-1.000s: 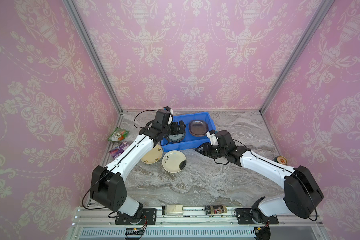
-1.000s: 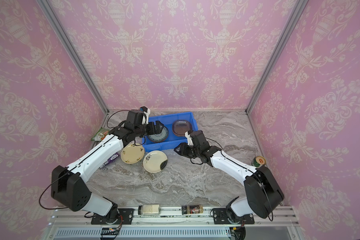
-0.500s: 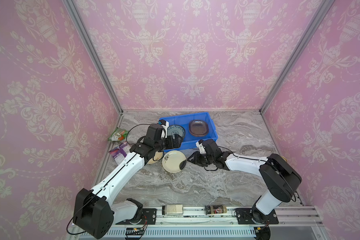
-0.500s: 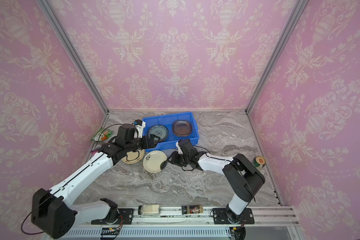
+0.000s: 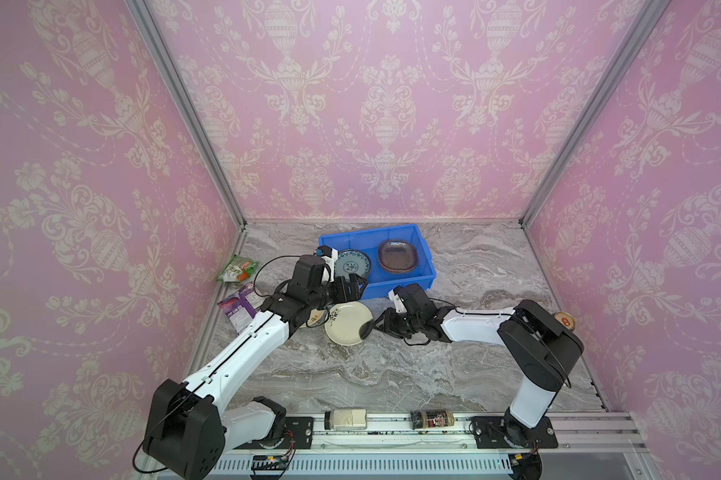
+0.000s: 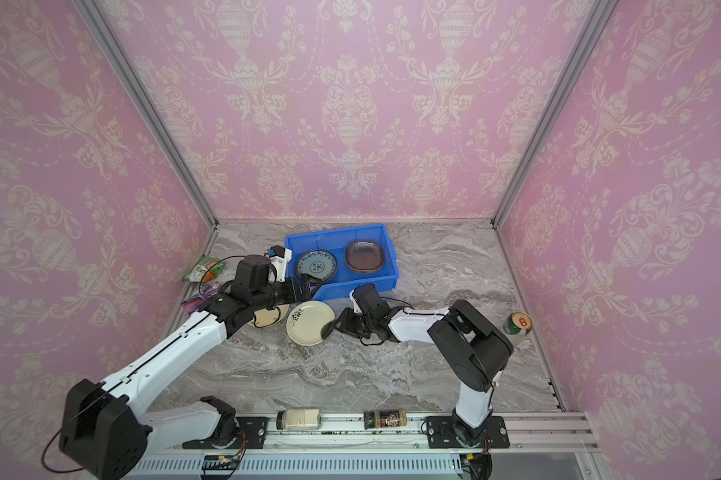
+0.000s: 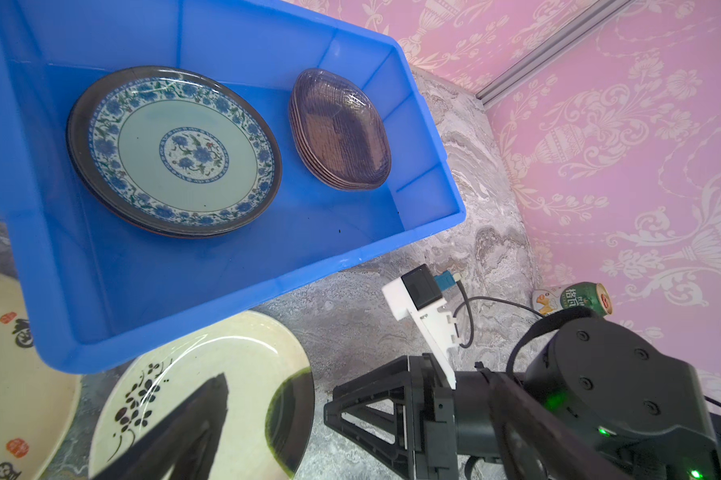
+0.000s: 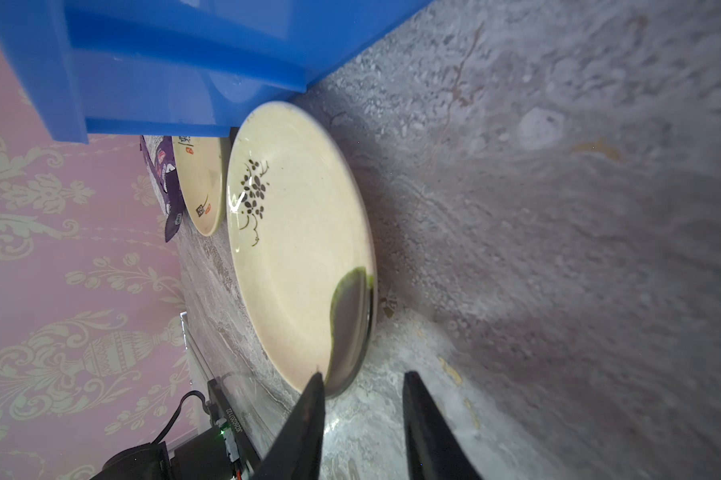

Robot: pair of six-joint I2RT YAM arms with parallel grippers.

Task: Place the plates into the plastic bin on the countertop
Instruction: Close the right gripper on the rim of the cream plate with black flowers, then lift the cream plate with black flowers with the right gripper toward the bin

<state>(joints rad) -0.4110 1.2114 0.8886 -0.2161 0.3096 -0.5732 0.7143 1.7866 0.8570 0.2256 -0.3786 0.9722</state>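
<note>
The blue plastic bin (image 5: pixel 367 231) (image 6: pixel 338 230) holds a teal-patterned plate (image 5: pixel 352 262) (image 7: pixel 180 153) on a stack and stacked brown glass plates (image 5: pixel 397 255) (image 7: pixel 342 129). Two cream floral plates lie on the countertop (image 5: pixel 454 365) before it. One cream plate (image 5: pixel 346 324) (image 6: pixel 309 324) (image 8: pixel 300 232) is in full view. The other cream plate (image 6: pixel 269 318) (image 7: pixel 14 374) is partly under my left arm. My right gripper (image 5: pixel 377 326) (image 8: pixel 364 376) is open at the nearer plate's right rim, its jaws straddling the edge. My left gripper (image 5: pixel 356 286) (image 7: pixel 358 376) hangs wide open by the bin's front wall.
A green drink can (image 5: pixel 564 321) (image 7: pixel 575 297) stands by the right wall. A green snack packet and a purple packet (image 5: pixel 240 301) lie at the left wall. Two jars (image 5: pixel 345 419) (image 5: pixel 431 417) rest on the front rail.
My left gripper drew back out of the bin toward the front, still open. My right gripper moved left and down to the cream plate's rim, and its jaws narrowed.
</note>
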